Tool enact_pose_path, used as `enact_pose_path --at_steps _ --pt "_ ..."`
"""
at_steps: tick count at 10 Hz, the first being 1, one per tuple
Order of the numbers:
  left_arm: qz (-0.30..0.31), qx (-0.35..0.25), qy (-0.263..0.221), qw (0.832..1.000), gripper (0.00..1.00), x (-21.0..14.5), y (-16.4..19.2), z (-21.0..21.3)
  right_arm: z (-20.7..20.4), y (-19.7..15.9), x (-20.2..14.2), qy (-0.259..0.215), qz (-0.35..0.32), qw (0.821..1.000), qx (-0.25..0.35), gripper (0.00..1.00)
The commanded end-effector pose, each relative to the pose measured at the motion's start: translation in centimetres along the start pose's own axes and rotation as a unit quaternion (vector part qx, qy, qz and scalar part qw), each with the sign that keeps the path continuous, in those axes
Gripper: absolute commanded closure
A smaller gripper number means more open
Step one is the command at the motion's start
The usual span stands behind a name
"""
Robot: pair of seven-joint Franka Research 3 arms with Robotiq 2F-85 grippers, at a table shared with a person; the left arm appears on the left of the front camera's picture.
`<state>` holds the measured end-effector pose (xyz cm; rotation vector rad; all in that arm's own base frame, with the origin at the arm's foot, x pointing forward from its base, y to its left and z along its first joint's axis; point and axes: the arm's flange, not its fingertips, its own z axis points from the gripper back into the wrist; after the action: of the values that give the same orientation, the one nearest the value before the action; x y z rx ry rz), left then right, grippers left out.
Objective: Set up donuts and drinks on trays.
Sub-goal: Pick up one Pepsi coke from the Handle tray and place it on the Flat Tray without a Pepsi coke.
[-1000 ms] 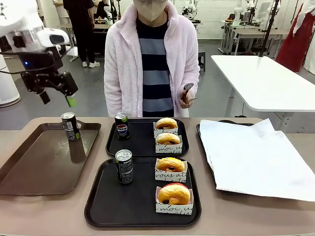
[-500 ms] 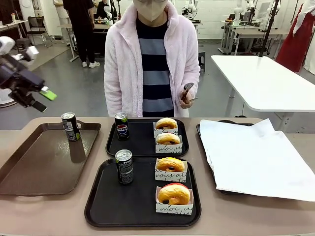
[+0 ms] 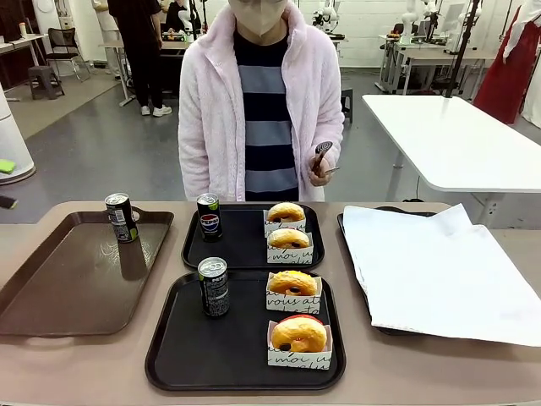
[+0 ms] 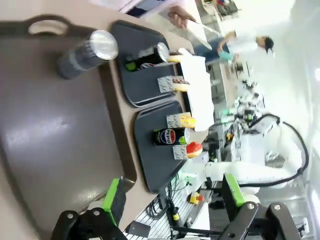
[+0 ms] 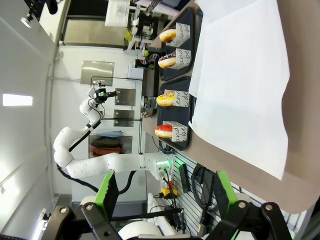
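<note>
- The left claw [image 4: 172,200] has its two green fingers spread wide apart, with nothing between them. It hangs out past the left end of the brown tray [image 4: 45,145].
- The right claw [image 5: 162,192] is spread wide too and holds nothing. It looks down at the white paper [image 5: 240,85] from the side.
- Two black trays sit in the middle of the tabletop [image 3: 76,364], one behind the other.
- The far tray [image 3: 245,241] holds a Pepsi can [image 3: 209,216] on its left side and two donuts [image 3: 287,227] on its right side.
- The near tray [image 3: 228,347] holds a dark can [image 3: 213,287] on its left side and two donuts [image 3: 295,317] on its right side.
- Each donut sits in a white paper sleeve with dark writing.
- One more can [image 3: 121,217] stands at the far end of the brown tray, on the left.
- A person [image 3: 262,101] stands behind the tabletop in a fluffy pink coat.
</note>
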<state>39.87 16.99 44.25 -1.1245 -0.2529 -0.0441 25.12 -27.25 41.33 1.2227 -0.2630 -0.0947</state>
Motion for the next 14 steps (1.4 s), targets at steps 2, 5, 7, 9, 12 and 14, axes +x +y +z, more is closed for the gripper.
enact_pose_path --at_steps 2,5,7,9,12,14 --pt "0.046 -0.019 -0.028 0.998 0.00 -1.6 2.9 1.7 0.1 0.0 0.1 -0.003 0.007 1.000 0.007 0.00" --pt "0.101 -0.028 -0.041 0.994 0.00 -1.4 2.7 3.8 0.1 0.0 0.1 -0.003 0.007 1.000 0.007 0.00" --pt "0.056 -0.008 -0.029 0.998 0.00 -2.4 3.9 2.7 0.1 0.0 0.1 -0.003 0.007 1.000 0.007 0.00" --pt "0.056 -0.008 -0.029 0.998 0.00 -2.4 3.9 2.7 0.1 0.0 0.1 -0.003 0.007 1.000 0.007 0.00" --pt "0.056 -0.008 -0.029 0.998 0.00 -2.4 3.9 2.7 0.1 0.0 0.1 -0.003 0.007 1.000 0.007 0.00" --pt "0.056 -0.008 -0.029 0.998 0.00 -2.4 3.9 2.7 0.1 0.0 0.1 -0.003 0.007 1.000 0.007 0.00"
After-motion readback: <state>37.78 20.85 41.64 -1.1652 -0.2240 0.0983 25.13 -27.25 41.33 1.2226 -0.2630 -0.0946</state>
